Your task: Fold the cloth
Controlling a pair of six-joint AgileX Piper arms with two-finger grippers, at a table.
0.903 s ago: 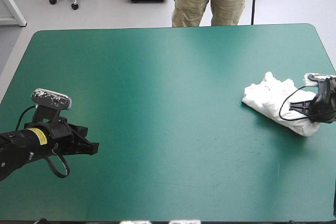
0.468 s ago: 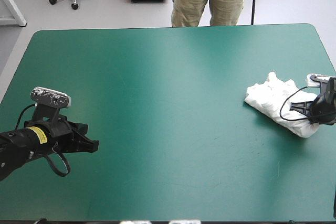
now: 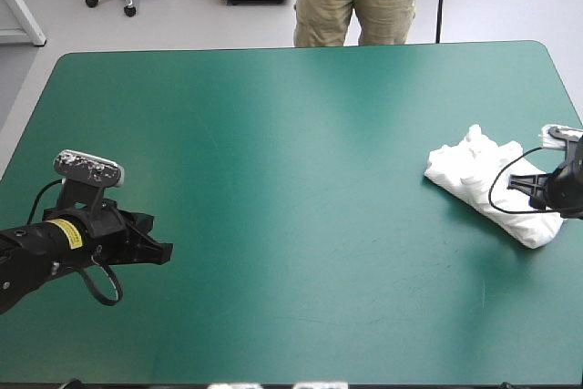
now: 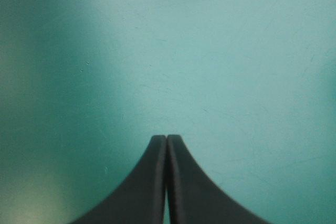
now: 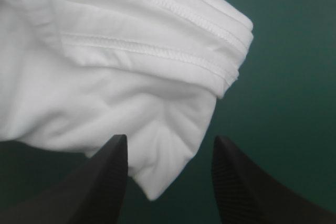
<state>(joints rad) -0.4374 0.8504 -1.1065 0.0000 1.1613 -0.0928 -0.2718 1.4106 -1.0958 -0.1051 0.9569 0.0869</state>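
T-shirt [image 5: 105,77]: soft stitched cloth; teal-green cover [image 3: 291,179]: smooth, matt.

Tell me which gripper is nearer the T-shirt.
Right. The right gripper is open around the near tip of the T-shirt. The left gripper is shut over bare cover on the table's left side, far from the T-shirt.

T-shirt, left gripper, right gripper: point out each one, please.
T-shirt [image 3: 469,179]: high view, middle of its white fabric.
left gripper [image 4: 166,140]: left wrist view, where its shut fingertips meet.
right gripper [image 5: 169,139]: right wrist view, midway between its open fingertips.
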